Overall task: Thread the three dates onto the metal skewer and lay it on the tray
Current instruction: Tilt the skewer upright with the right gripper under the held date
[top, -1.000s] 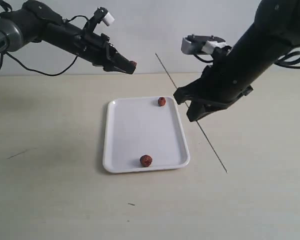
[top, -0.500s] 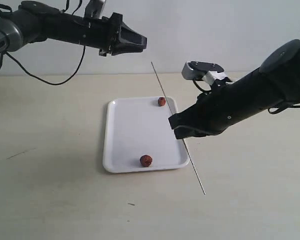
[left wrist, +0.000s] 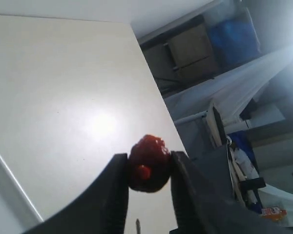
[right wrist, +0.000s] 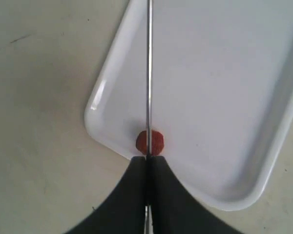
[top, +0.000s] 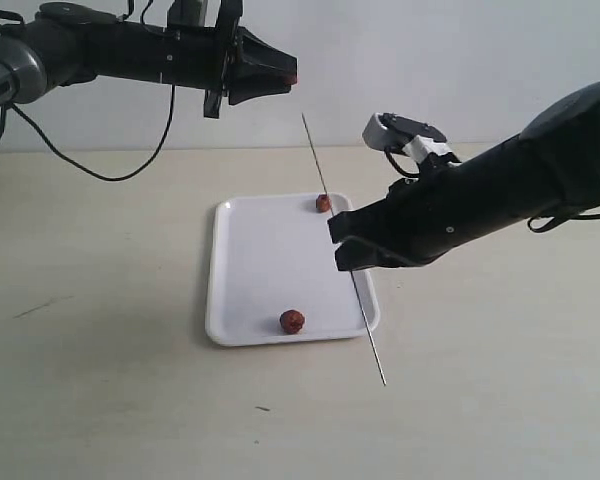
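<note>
My left gripper (top: 286, 76) is raised above the far side of the table, shut on one reddish-brown date (left wrist: 149, 163) that is pinched between its two fingers. My right gripper (top: 338, 246) hangs over the right rim of the white tray (top: 270, 260), shut on the thin metal skewer (top: 313, 150). The skewer slants up and away, and its upper tip points toward the left gripper, a short gap apart. That tip (left wrist: 137, 224) shows just below the held date. Two more dates lie on the tray, one at the far right corner (top: 323, 203) and one near the front rim (top: 292, 321).
The tray sits mid-table on a pale tabletop (top: 100, 300). A black cable (top: 100, 150) hangs from the left arm over the back left of the table. A blank wall stands behind.
My right gripper has carried the skewer leftward to the tray's right rim, swinging its upper tip toward the left gripper. My left gripper has risen and turned, with the date still in it.
</note>
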`<state>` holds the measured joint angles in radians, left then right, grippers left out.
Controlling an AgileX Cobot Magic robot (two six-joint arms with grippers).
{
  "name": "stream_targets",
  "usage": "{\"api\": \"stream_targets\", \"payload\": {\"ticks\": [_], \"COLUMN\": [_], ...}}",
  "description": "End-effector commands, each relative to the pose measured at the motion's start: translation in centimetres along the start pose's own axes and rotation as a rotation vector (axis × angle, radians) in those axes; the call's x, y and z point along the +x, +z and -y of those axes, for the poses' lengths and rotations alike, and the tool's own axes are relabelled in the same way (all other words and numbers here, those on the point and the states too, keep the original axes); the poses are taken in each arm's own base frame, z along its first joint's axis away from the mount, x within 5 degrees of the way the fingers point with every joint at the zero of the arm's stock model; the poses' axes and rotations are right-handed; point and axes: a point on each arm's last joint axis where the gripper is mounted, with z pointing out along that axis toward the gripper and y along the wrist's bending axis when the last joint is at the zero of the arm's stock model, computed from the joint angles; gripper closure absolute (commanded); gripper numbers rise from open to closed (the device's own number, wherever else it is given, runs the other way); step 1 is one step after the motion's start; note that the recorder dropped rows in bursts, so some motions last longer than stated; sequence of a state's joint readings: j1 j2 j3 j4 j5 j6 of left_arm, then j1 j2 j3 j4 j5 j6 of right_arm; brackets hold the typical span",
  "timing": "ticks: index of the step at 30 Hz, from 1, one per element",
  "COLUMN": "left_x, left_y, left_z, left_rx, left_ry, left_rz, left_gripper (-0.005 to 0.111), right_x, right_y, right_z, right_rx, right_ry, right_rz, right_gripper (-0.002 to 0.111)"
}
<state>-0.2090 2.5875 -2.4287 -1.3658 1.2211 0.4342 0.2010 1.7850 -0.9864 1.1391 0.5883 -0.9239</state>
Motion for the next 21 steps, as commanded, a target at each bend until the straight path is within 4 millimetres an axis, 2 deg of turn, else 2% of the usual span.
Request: {"api": "stream_targets", "payload": {"ticks": [1, 21], "left_x": [-0.2, -0.2], "left_y": [-0.25, -0.25], "left_z": [0.48, 0.48], "left_rx": [0.005, 0.005], "left_ry": [-0.012, -0.001], "left_rz": [0.007, 0.007], "left_gripper": [0.077, 0.077], "right_x": [-0.29, -0.69], "right_y": [-0.05, -0.08], "right_z": [-0.06, -0.21], "right_rx": [-0.03, -0.049], "right_ry": [0.012, 0.061], "right_rz": [0.037, 0.079], "right_gripper": [0.108, 0.108]}}
